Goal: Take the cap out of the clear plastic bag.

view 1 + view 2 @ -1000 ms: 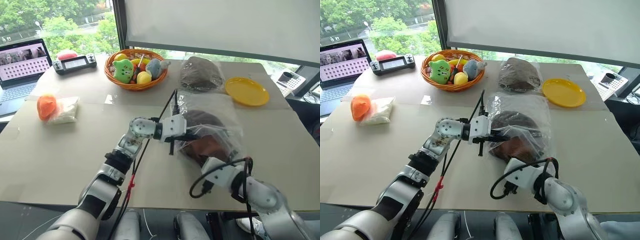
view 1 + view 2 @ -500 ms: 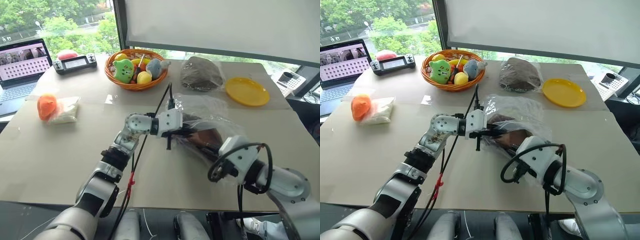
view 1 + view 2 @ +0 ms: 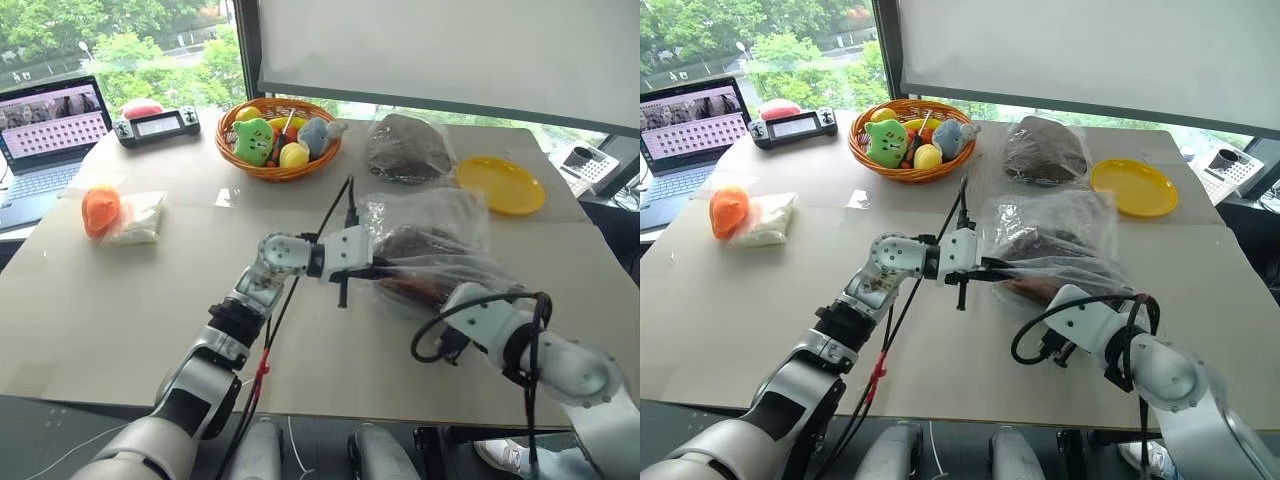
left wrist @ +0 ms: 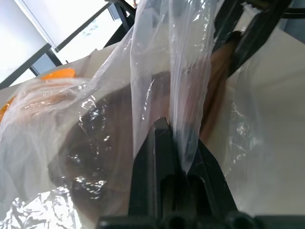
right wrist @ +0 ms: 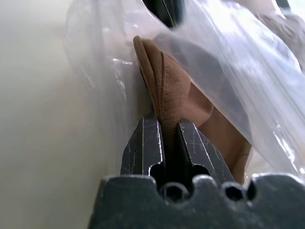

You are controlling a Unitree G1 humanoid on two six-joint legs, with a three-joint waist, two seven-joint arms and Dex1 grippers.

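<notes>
The clear plastic bag (image 3: 430, 250) lies mid-table at about three o'clock from the left gripper (image 4: 177, 143), which clamps its film. The cap (image 5: 164, 86) sits half inside, its brim pinched by the right gripper (image 5: 164, 129) from five o'clock.

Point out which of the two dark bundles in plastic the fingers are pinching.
The nearer one: the cap in the loose clear bag, with the right gripper shut on its brim. The tightly wrapped bundle beside the yellow plate lies untouched.
</notes>
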